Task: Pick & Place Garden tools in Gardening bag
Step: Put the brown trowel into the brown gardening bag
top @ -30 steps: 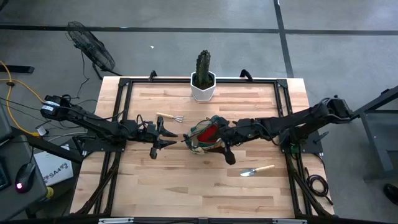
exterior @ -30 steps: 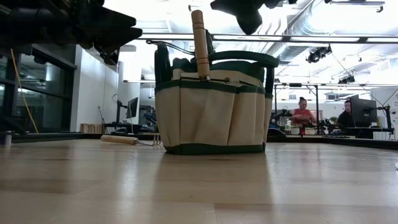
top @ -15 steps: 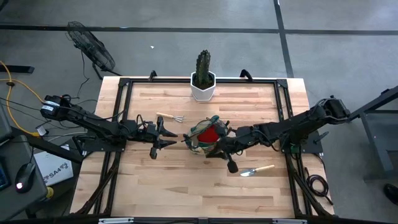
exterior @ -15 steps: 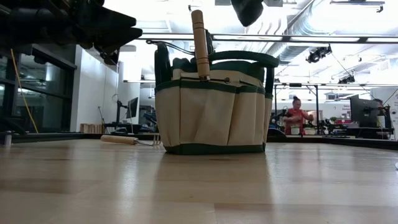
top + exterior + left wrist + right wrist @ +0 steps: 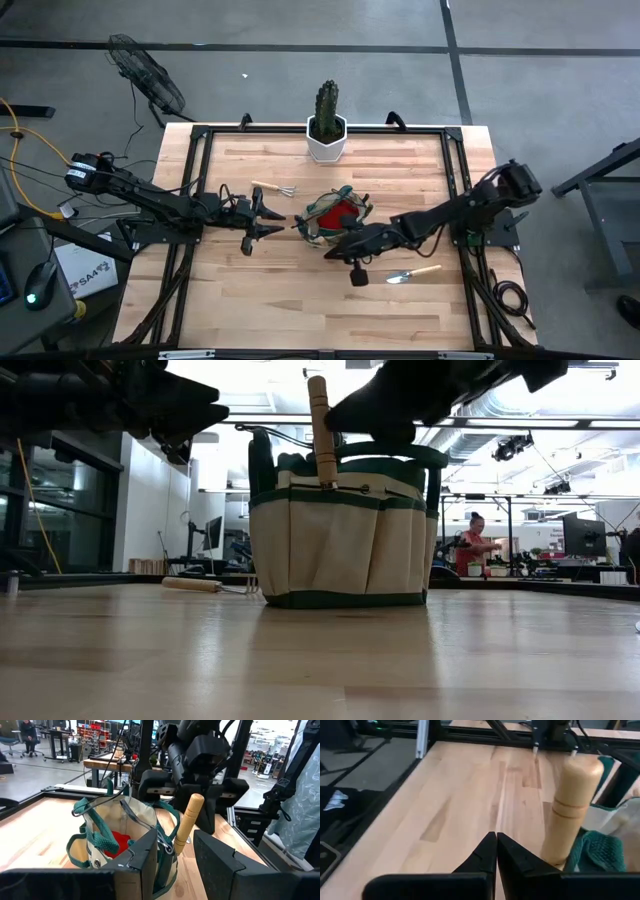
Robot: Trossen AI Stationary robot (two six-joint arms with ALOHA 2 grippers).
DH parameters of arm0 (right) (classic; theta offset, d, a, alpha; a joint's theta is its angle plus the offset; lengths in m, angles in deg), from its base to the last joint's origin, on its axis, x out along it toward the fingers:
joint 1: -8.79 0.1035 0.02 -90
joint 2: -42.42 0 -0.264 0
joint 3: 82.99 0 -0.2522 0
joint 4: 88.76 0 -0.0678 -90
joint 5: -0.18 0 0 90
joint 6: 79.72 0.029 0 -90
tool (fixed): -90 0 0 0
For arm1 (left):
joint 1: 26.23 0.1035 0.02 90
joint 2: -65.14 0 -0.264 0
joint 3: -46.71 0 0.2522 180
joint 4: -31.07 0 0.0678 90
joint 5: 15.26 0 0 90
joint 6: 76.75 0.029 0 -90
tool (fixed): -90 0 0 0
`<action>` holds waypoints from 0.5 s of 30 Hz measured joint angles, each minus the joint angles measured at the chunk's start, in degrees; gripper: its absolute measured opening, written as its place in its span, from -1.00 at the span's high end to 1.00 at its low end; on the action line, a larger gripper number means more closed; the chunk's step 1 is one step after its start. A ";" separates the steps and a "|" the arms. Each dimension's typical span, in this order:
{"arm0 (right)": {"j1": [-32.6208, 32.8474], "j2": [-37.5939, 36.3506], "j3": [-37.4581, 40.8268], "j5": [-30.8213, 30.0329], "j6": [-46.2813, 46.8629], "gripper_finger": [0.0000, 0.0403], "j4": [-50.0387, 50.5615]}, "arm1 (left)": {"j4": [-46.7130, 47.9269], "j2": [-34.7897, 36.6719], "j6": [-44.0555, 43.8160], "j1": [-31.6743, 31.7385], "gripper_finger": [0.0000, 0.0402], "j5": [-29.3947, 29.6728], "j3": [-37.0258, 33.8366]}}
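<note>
The olive-and-tan gardening bag (image 5: 318,235) (image 5: 340,540) stands upright mid-table. A red glove (image 5: 340,213) lies inside it, and a wooden tool handle (image 5: 320,430) (image 5: 575,805) sticks up from its near side. My left gripper (image 5: 288,222) (image 5: 172,860) hovers open just left of the bag; the low view shows a gap between them. My right gripper (image 5: 328,251) (image 5: 496,845) is shut, hanging at the bag's near side next to the wooden handle and pointing toward the table's left. A trowel (image 5: 412,272) lies flat on the table to the near right. A mini rake (image 5: 272,188) lies flat at the far left of the bag.
A cactus in a white hexagonal pot (image 5: 326,140) stands at the middle of the far edge. Bare wood shows across the near part (image 5: 300,310) of the table. In the room beyond the table, a person (image 5: 477,545) is at a desk.
My right gripper has come away from above the bag, moving toward the table's near edge and down to the bag's near side, with the arm swinging along. The bag and my left gripper have stayed where they were.
</note>
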 joint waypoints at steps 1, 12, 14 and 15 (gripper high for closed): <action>0.00 0.29 0.00 -0.98 -0.02 0.98 -0.30 | 0.02 0.00 0.00 0.00 0.38 0.00 0.00; -0.21 0.65 0.00 -13.44 0.19 0.98 -0.79 | 0.43 0.00 -0.02 0.00 0.38 -0.02 0.00; -0.42 0.65 0.00 -14.09 0.21 0.98 -0.73 | 0.51 0.00 -0.20 0.00 0.38 -0.02 0.00; -0.50 0.65 -0.01 -14.31 0.21 0.98 -0.76 | 0.65 0.00 -0.30 0.00 0.38 -0.03 0.00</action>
